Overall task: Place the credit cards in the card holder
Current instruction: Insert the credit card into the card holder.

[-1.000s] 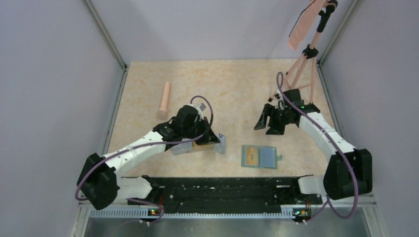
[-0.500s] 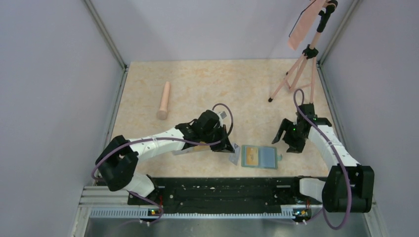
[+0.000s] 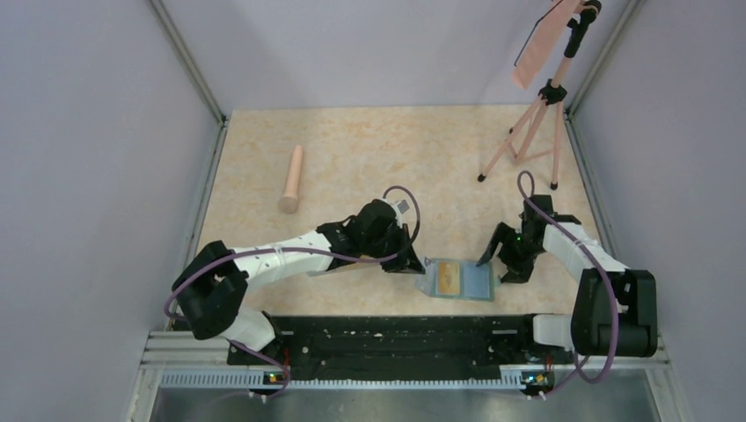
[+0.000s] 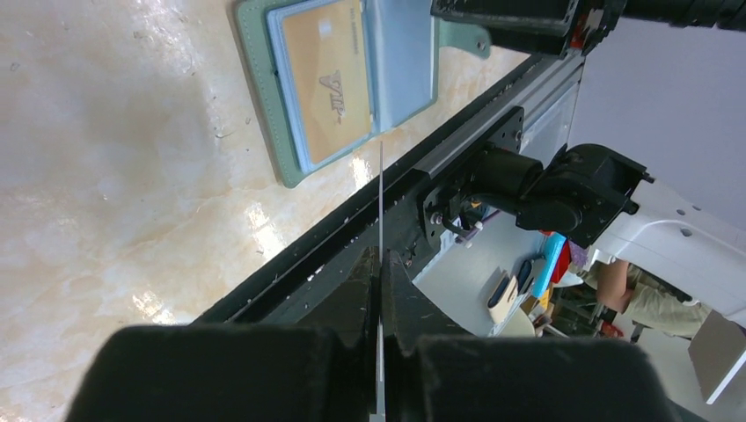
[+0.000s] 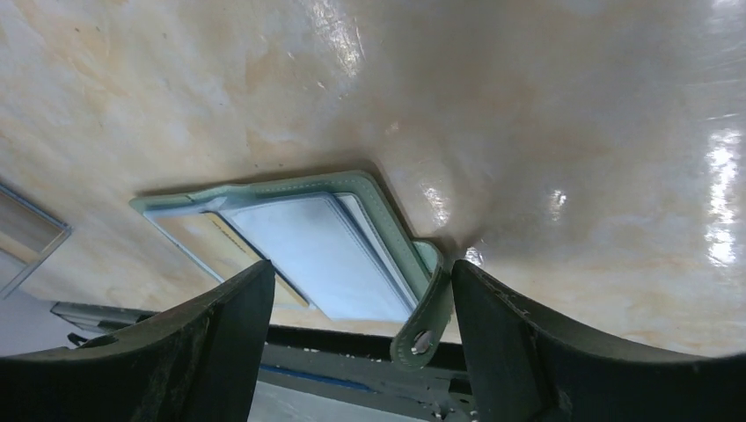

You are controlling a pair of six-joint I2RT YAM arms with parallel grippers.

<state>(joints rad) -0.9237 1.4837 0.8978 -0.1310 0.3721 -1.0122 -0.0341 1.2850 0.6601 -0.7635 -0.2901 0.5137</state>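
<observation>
The card holder (image 3: 459,280) lies open on the bench (image 3: 369,149) from above, my left wrist shows my left claw (image 4: 381,264) clenched on an edge-on credit card (image 4: 381,193) near its pocketed orange card (image 4: 330,83), whose dark lettering I cannot read, and my right wrist shows my right claw (image 5: 361,268) released astride its snap tab (image 5: 424,321).

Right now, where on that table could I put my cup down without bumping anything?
The back middle of the table, between the pink cylinder and the tripod, is bare. The front is crowded: left gripper with its card, the card holder, and right gripper.
</observation>
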